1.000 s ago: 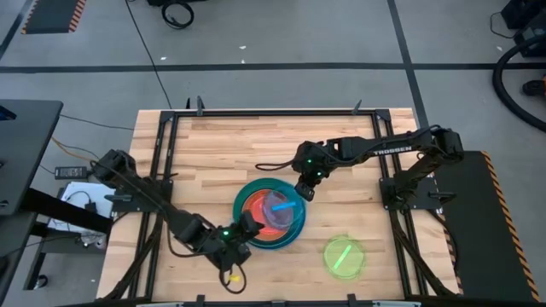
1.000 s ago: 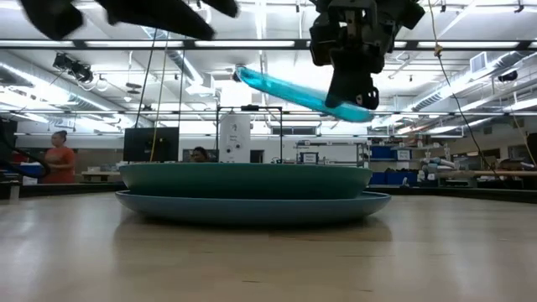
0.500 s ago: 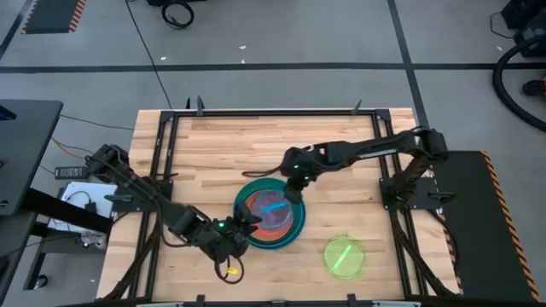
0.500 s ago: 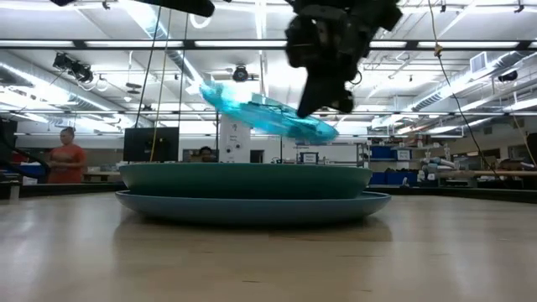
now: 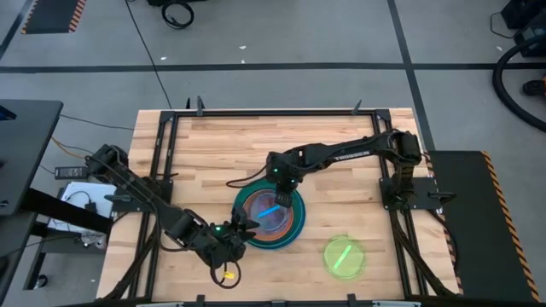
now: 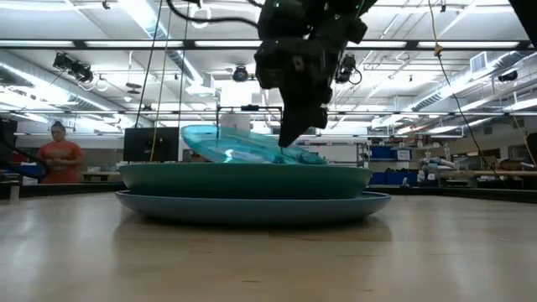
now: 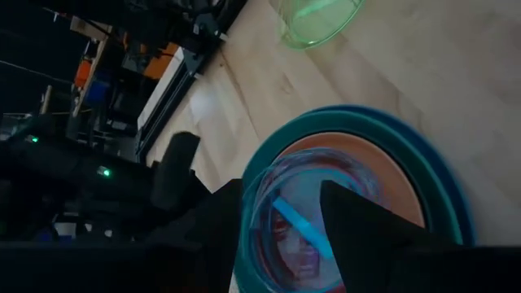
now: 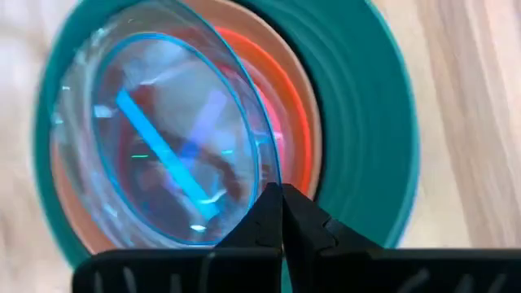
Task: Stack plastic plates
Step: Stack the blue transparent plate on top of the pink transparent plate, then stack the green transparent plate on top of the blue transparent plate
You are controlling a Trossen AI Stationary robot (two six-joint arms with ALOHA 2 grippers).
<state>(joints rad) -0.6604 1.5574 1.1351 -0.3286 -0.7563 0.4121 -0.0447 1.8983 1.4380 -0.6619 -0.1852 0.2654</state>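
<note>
right tool (image 5: 282, 182): closed on the far rim of the cyan plate (image 5: 271, 209), reaching over the far edge of the stack; in the right wrist view its fingertips (image 8: 281, 213) pinch the plate's rim
cyan plate: small, translucent, tilted in the low view (image 6: 243, 144), its held side lowest just under the tool, its free side raised above the stack
stack under the tool: large blue plate (image 5: 296, 230) at the bottom on the counter (image 5: 213, 145), teal-green plate (image 6: 243, 179) on it, then a tan plate (image 8: 305, 106) with an orange plate (image 8: 289, 114) inside; a pinkish tint shows through the cyan plate, too unclear to call
lime plate (image 5: 344, 256): flat on the counter by itself, well apart from the right tool, on the near right
left tool (image 5: 243, 228): high over the near left rim of the stack, fingers apart, holding nothing
left tool's own view: stack just ahead between its dark fingers (image 7: 366, 224), lime plate (image 7: 317, 20) farther off
background: a person (image 6: 57, 151) stands in the room beyond the counter
</note>
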